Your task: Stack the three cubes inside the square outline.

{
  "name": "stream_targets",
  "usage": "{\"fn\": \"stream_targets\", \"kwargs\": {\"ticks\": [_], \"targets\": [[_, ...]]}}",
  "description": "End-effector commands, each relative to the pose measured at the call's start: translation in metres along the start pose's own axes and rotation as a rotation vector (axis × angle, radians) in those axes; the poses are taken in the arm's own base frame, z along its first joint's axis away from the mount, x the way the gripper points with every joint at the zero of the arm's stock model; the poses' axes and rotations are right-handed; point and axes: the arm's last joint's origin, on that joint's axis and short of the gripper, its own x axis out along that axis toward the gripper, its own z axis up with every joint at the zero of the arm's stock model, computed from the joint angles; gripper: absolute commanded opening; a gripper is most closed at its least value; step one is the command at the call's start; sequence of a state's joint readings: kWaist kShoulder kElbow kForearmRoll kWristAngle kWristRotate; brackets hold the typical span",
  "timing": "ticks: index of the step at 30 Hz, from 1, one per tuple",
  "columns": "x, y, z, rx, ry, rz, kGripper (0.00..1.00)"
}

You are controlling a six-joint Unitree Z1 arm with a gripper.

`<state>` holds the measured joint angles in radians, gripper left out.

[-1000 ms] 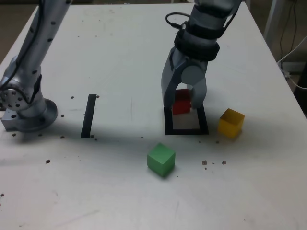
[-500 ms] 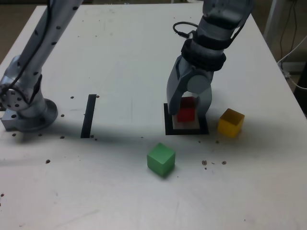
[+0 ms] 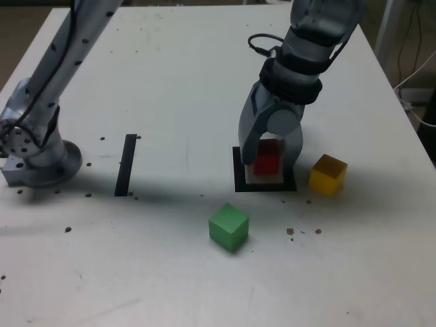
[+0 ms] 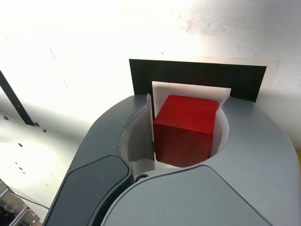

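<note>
I am seeing the green cube sitting nearest the camera on the table, well apart from the other blocks and toward the exterior view's left of them. Farther back, the yellow cube is resting just beside the outline, off its edge on the exterior view's right. The outline itself is lying flat, and the gripper is standing down over it, with its two fingers straddling the white centre. The red cube is sitting between those fingers, within the outline. From the wrist view, the fingers are standing open around the red cube, one pad on each side, so I am reading them as not clamped on it; the black frame is showing beyond the block. To the exterior view's left, a straight black strip is lying on the table, and beyond that the arm's base is standing near the table edge.
</note>
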<state>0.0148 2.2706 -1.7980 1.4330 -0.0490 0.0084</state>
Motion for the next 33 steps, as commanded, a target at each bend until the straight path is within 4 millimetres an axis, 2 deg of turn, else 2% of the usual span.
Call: {"fn": "stream_targets", "kwargs": {"ticks": [1, 17, 26, 33], "targets": [[0.000, 0.000, 0.000, 0.004, -0.003, 0.004, 0.90], [-0.005, 0.000, -0.007, 0.002, -0.002, 0.012, 0.98], [-0.029, 0.002, -0.028, -0.029, -0.040, 0.083, 0.99], [-0.050, -0.003, -0.027, -0.005, -0.097, 0.123, 1.00]]}}
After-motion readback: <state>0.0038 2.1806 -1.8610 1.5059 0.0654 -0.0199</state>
